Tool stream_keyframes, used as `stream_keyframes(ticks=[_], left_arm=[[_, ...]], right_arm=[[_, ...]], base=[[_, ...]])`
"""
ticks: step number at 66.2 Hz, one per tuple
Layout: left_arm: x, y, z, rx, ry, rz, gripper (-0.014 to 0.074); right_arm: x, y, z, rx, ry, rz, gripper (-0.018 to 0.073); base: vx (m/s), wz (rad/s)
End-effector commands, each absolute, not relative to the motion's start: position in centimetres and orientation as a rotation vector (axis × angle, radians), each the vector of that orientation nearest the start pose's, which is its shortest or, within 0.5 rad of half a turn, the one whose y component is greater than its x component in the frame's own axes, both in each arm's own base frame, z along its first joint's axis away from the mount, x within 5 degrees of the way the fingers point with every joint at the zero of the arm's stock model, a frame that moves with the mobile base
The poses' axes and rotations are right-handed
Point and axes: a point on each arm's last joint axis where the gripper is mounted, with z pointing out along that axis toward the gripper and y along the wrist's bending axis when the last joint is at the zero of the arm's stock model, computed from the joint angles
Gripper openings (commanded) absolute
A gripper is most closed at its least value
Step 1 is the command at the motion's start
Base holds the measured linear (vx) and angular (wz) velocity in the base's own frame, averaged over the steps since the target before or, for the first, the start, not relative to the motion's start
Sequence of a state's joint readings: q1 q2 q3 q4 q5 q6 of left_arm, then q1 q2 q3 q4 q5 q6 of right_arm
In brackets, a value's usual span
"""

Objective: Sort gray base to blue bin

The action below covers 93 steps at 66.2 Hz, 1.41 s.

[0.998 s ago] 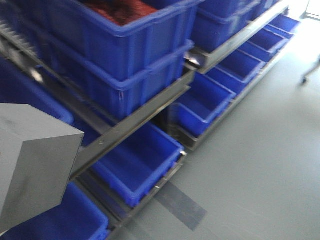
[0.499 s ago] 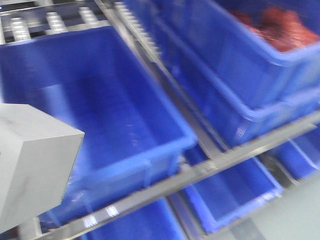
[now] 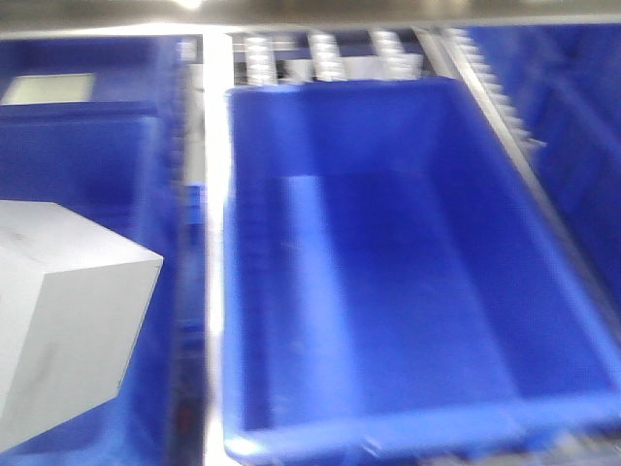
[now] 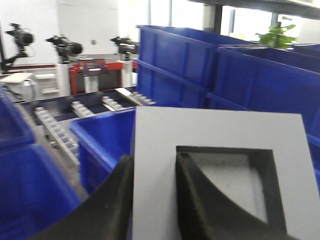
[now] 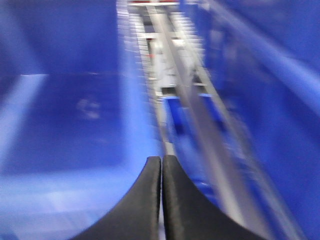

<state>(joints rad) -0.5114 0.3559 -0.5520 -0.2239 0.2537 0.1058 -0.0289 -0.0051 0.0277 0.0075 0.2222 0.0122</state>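
Note:
The gray base point(image 4: 215, 150) fills the left wrist view, its square recess facing the camera. My left gripper point(image 4: 154, 165) is shut on its left wall, one finger outside and one inside the recess. In the front view the same gray base point(image 3: 68, 320) hangs at the lower left. A large empty blue bin point(image 3: 408, 291) lies below, to the right of the base. My right gripper point(image 5: 162, 165) is shut with nothing between its fingers, above the rim of a blue bin point(image 5: 65, 100).
More blue bins stand behind the base point(image 4: 180, 65) and at the left point(image 3: 87, 155). Roller rails point(image 3: 330, 58) run behind the empty bin. A metal shelf rail point(image 5: 200, 130) runs past the right gripper.
The front view has swung from the shelf side and floor to look straight down into one empty blue bin. The gray base stays at the same spot in that view.

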Motion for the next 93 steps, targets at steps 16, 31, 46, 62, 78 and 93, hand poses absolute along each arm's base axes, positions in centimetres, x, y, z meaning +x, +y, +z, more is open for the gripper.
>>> stream_keyframes(ticks=[16,31,46,62,78,93], left_arm=[[6.08,-3.82,37.01,0.302,1.402,-0.562,-0.0006],[6.09,-3.8,37.01,0.299,1.402,-0.56,-0.0006],[6.09,-3.8,37.01,0.299,1.402,-0.56,-0.0006],[6.09,-3.8,37.01,0.299,1.402,-0.56,-0.0006],[6.09,-3.8,37.01,0.299,1.402,-0.56,-0.0006],[6.09,-3.8,37.01,0.299,1.402,-0.56,-0.0006]], right_arm=[[5.81,-0.18,18.87,0.026,1.676,-0.024,-0.0005],[5.81,-0.18,18.87,0.026,1.676,-0.024,-0.0005],[5.81,-0.18,18.87,0.026,1.676,-0.024,-0.0005],[5.81,-0.18,18.87,0.026,1.676,-0.024,-0.0005],[5.81,-0.18,18.87,0.026,1.676,-0.024,-0.0005],[5.81,-0.18,18.87,0.026,1.676,-0.024,-0.0005]], base=[[0.12,0.47],[0.06,0.07],[0.03,-0.02],[0.01,0.02],[0.0,0.0],[0.02,-0.01]])
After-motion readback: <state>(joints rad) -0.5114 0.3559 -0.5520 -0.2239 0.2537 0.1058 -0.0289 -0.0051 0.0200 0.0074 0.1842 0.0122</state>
